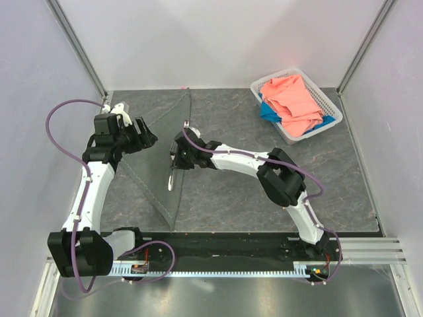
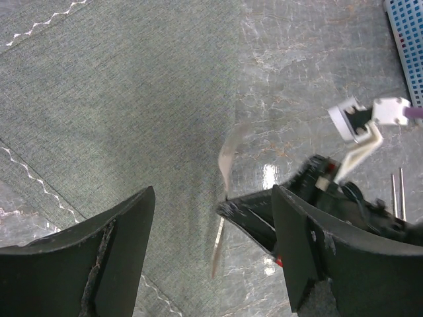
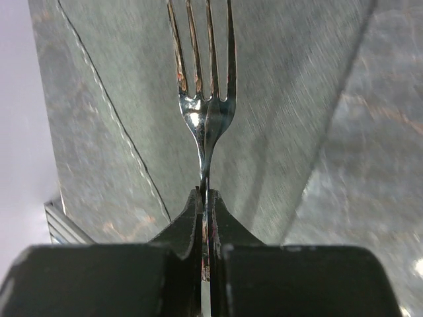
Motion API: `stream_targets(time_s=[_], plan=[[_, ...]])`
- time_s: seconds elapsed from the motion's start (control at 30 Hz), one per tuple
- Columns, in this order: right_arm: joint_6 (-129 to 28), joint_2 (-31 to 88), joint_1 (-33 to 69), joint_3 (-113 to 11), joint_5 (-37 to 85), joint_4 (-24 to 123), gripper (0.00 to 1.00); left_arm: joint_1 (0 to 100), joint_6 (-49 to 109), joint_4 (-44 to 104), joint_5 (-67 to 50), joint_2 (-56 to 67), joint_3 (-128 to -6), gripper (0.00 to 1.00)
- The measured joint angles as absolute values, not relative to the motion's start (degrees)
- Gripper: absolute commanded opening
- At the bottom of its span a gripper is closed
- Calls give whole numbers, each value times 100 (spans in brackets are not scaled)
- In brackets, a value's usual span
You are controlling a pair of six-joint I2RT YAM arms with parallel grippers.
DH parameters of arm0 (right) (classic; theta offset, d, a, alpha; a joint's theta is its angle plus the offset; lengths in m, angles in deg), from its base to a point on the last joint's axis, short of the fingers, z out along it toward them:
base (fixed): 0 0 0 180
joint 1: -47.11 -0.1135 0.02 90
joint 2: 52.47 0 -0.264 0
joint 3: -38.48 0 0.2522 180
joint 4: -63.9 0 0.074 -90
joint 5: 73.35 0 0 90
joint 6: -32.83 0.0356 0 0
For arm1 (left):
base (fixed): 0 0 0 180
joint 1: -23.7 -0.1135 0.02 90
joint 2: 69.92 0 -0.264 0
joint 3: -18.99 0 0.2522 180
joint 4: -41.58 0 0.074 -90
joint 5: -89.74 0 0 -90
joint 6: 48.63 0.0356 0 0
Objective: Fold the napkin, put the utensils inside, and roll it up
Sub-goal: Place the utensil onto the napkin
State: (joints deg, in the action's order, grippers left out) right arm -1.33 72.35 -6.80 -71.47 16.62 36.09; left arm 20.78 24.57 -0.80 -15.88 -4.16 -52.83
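The dark grey napkin [image 1: 149, 168] [image 2: 132, 119] [image 3: 284, 79] lies folded into a triangle on the table's left half. My right gripper [image 1: 176, 161] [image 3: 206, 195] is shut on the handle of the silver fork [image 1: 171, 177] [image 3: 205, 99] [image 2: 225, 165], holding it just above the napkin's right part with the tines pointing away from the wrist. My left gripper [image 1: 149, 139] [image 2: 213, 190] hovers open over the napkin, close to the left of the fork, with nothing between its fingers. Two thin chopsticks [image 2: 398, 193] [image 1: 189, 105] lie beyond the right gripper on the bare table, well to the right of the napkin.
A white basket [image 1: 330, 105] at the back right holds a salmon-pink cloth [image 1: 291, 99] and a blue cloth [image 1: 268, 112]. Grey walls close in the table on the left, back and right. Both arms meet over the napkin.
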Motion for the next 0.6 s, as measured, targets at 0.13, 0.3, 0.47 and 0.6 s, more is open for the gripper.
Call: stream_targets(time_s=[0.13, 0.3, 0.47, 0.6], plan=[[31, 7628, -665, -7641, 1524, 3539, 0, 2078, 2455, -80, -1621, -416, -5283, 79], [2, 8177, -634, -8460, 1373, 3240, 0, 2078, 2455, -80, -1706, -416, -5283, 79], [-186, 8802, -623, -9367, 1314, 2895, 0, 2078, 2455, -80, -1741, -416, -5283, 79], [-271, 9003, -590, -9562, 1279, 2696, 0, 2078, 2455, -80, -1756, -416, -5283, 79]])
